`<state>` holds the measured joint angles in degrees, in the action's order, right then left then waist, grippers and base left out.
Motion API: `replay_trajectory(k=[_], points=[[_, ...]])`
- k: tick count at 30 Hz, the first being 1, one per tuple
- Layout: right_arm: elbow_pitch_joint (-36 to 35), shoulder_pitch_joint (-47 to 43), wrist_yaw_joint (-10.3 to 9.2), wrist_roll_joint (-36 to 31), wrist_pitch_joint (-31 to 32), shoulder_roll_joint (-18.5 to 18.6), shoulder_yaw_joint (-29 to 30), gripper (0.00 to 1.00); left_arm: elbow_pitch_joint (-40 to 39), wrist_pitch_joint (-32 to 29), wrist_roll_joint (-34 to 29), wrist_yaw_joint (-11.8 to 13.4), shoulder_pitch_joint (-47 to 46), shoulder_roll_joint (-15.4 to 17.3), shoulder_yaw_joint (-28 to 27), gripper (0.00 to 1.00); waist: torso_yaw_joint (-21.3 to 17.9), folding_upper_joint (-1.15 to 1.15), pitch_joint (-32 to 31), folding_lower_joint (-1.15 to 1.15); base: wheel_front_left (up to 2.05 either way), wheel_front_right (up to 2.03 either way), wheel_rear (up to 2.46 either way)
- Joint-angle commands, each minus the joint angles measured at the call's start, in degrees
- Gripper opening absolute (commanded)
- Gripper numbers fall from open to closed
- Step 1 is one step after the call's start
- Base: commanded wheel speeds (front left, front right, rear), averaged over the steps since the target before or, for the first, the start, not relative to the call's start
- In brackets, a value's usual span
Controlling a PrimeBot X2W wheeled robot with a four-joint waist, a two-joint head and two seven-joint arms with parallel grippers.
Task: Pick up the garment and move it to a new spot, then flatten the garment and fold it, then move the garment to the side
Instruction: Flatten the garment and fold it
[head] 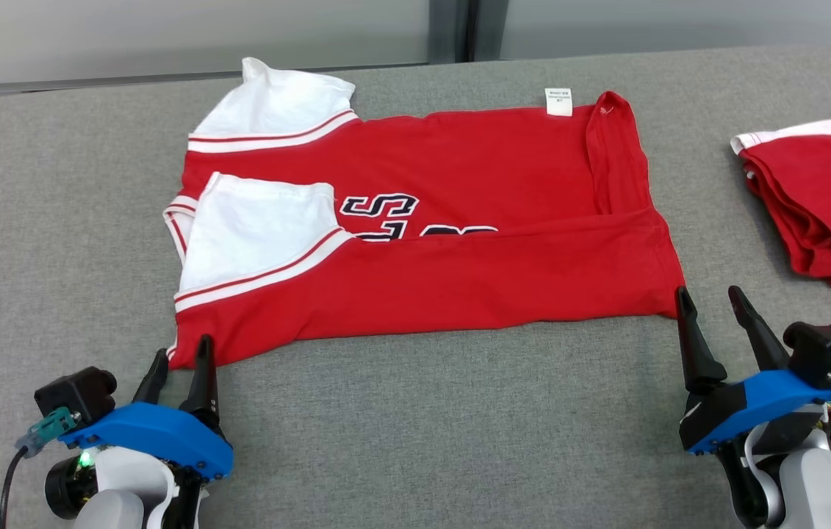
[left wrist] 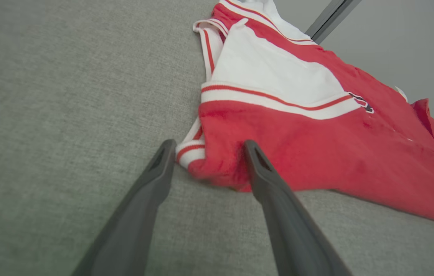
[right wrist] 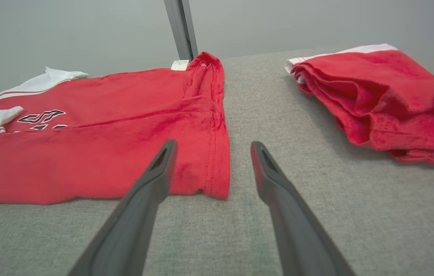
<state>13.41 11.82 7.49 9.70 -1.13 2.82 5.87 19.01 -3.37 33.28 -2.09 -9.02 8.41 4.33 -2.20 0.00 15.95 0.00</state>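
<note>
The garment (head: 430,242) is a red shirt with white sleeves and dark lettering, lying flat on the grey table with its near long edge folded over the front. My left gripper (head: 181,355) stands open at the garment's near left corner (left wrist: 205,161), which lies between the fingertips. At the near right corner (right wrist: 211,180) my right gripper (head: 709,299) is open too, its fingers straddling the hem just short of the cloth. Nothing is held.
A second red garment (head: 823,206), folded with a white edge, lies at the table's right side, also seen in the right wrist view (right wrist: 385,99). The grey table (head: 422,426) stretches bare in front. A pale wall with a dark post (right wrist: 180,27) stands behind.
</note>
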Motion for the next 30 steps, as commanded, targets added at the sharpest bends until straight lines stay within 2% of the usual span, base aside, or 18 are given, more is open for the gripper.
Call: replay_trajectory(k=[1,2,3,7,15,16,17,18,22,26,30], points=[[1.0,1.1,0.01,0.4,-0.3,0.1,0.1,1.00,0.5,0.7,0.4,-0.4,-1.1,-0.2,-0.5,0.32,-0.1,0.00,0.3,0.00,0.00,0.00,0.00],[1.7,1.7,0.01,0.3,-0.4,0.1,0.2,1.00,0.7,1.4,0.5,-0.5,-1.4,-0.2,-0.7,0.03,-0.2,0.00,0.5,0.00,0.00,0.00,0.00],[2.6,2.2,0.01,0.6,-0.3,0.1,0.3,1.00,0.9,2.2,1.0,-0.7,-1.8,-0.5,-1.0,0.00,-0.2,0.00,0.6,0.00,0.00,0.00,0.00],[5.9,3.8,0.01,1.5,-0.4,0.1,0.1,1.00,1.2,4.5,1.6,-1.4,-2.5,-0.9,-1.3,0.00,0.0,0.00,0.8,0.00,0.00,0.00,0.00],[17.7,8.9,0.01,3.8,-1.3,0.1,-0.1,1.00,0.8,7.3,1.1,-2.4,-3.1,-1.0,-0.5,0.00,1.5,0.00,0.5,0.00,0.00,0.00,0.00],[19.2,9.5,0.01,4.6,-1.3,0.1,-0.4,0.91,0.6,7.5,1.1,-2.5,-3.0,-0.9,-0.4,0.00,1.6,0.00,0.4,0.00,0.00,0.00,0.00],[20.8,10.2,0.01,5.8,-1.3,0.1,-0.8,0.60,0.4,7.6,1.3,-2.4,-2.9,-1.0,-0.3,0.00,1.7,0.00,0.3,0.00,0.00,0.00,0.00],[22.4,10.7,0.01,6.8,-1.4,0.1,-1.2,0.42,0.2,7.8,1.3,-2.6,-2.8,-1.0,-0.1,0.00,1.8,0.00,0.2,0.00,0.00,0.00,0.00],[27.2,13.2,0.01,7.8,-4.0,0.1,-1.9,0.00,-1.0,8.5,1.0,-3.0,-2.0,-0.7,0.6,0.00,1.9,0.00,-0.8,0.00,0.00,0.00,0.00],[29.1,14.4,0.01,7.8,-7.2,0.1,-1.6,0.00,-3.4,8.9,0.7,-3.2,-1.0,-0.3,1.1,0.00,1.7,0.00,-2.4,0.00,0.00,0.00,0.00],[27.5,11.9,0.01,6.8,-8.8,0.1,-1.0,0.00,-7.5,8.1,0.4,-3.2,1.7,0.2,1.9,0.00,1.6,0.00,-4.5,0.00,0.00,0.00,0.00]])
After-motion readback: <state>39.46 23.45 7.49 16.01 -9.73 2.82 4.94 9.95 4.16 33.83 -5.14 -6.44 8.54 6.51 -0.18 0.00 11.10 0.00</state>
